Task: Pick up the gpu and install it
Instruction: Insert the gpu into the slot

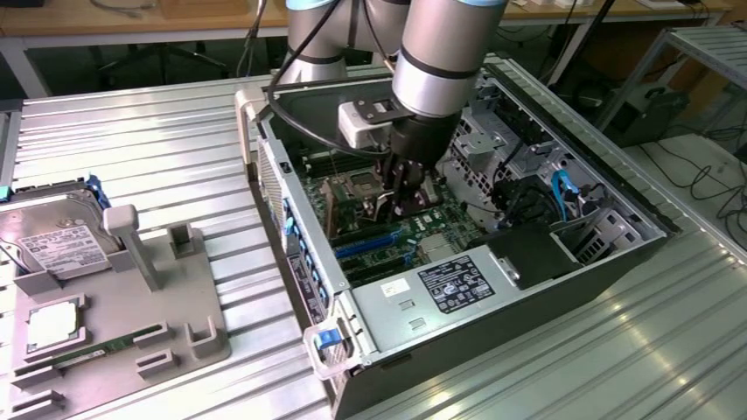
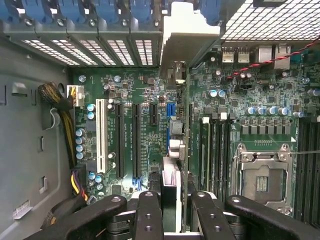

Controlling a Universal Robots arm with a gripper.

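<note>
Inside the open computer case point(image 1: 513, 262), the pincer point(image 2: 170, 205) pinches the gpu point(image 2: 172, 150) edge-on, upright above the motherboard point(image 2: 150, 100), apparently to line it up with a slot.

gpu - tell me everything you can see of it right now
The gpu is seen edge-on in the wrist view: a thin card with a silver metal bracket at its far end, reaching the slot openings in the case's rear wall. It stands upright on its edge over the green motherboard, in line with the expansion slots, between them and the memory slots. The gripper is clamped on its near top edge. In the exterior view it sits under the gripper inside the open computer case.
</note>
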